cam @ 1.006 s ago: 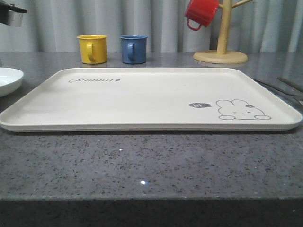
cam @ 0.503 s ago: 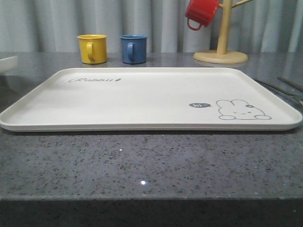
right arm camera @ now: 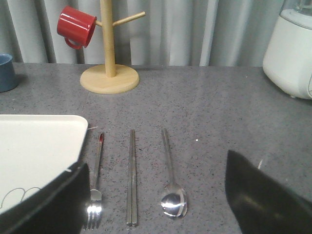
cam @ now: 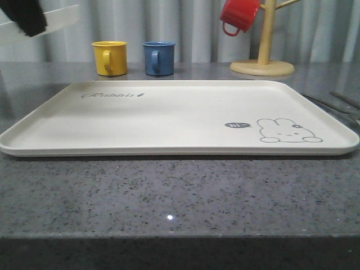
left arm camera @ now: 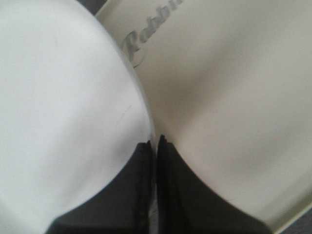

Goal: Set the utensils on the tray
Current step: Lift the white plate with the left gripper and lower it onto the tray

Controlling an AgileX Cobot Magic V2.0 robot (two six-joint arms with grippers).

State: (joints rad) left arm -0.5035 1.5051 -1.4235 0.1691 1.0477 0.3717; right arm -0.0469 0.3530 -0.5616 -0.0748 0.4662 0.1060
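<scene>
Plate (left arm camera: 63, 107) hangs pinched by its rim in the left gripper (cam: 25, 17), lifted above the tray's (cam: 169, 115) far-left corner, probably for setting down there; fork (right arm camera: 95, 195), chopsticks (right arm camera: 131, 180) and spoon (right arm camera: 171, 190) lie in a row beside the tray, under the right gripper (right arm camera: 156, 204) (jaws spread wide, holding nothing)

Low front camera, two wrist close-ups

Fork (right arm camera: 95, 187), chopsticks (right arm camera: 131, 178) and spoon (right arm camera: 171, 183) lie right of tray (cam: 169, 121).
</scene>
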